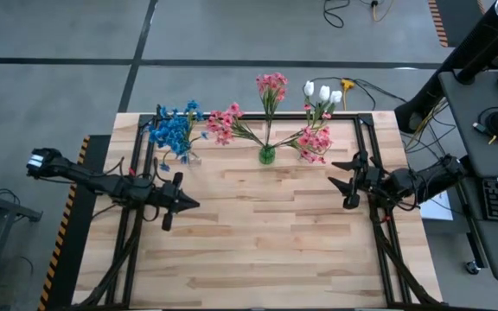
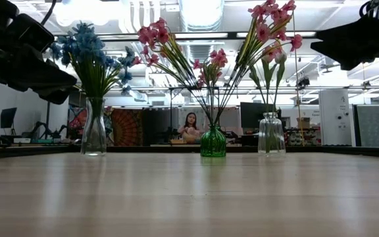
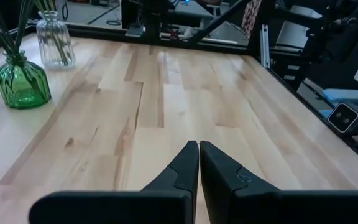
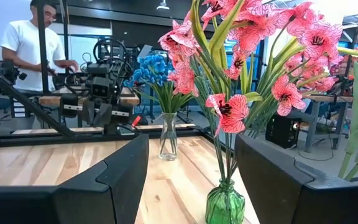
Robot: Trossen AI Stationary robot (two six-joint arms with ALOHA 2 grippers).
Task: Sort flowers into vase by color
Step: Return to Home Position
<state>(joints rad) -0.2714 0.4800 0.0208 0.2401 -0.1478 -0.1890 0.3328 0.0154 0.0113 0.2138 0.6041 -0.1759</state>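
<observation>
The blue flowers [image 1: 174, 130] fill a clear vase [image 2: 94, 135] near the wooden worktop's [image 1: 258, 242] far left corner. Pink flowers [image 1: 271, 86] stand in the green vase [image 2: 213, 142] at mid-edge, and white buds [image 1: 322, 93] in a second clear vase [image 2: 271, 135] rightward. In the office beyond sits a person [image 2: 191, 125]. The left gripper [image 3: 199, 144], fingers pressed together, hangs by the left edge. The right gripper [image 4: 191, 155], fingers spread wide, is by the right edge.

Left hand [image 1: 188, 205] hovers with fingers pressed together; right hand [image 1: 344, 181] hovers, fingers spread.
</observation>
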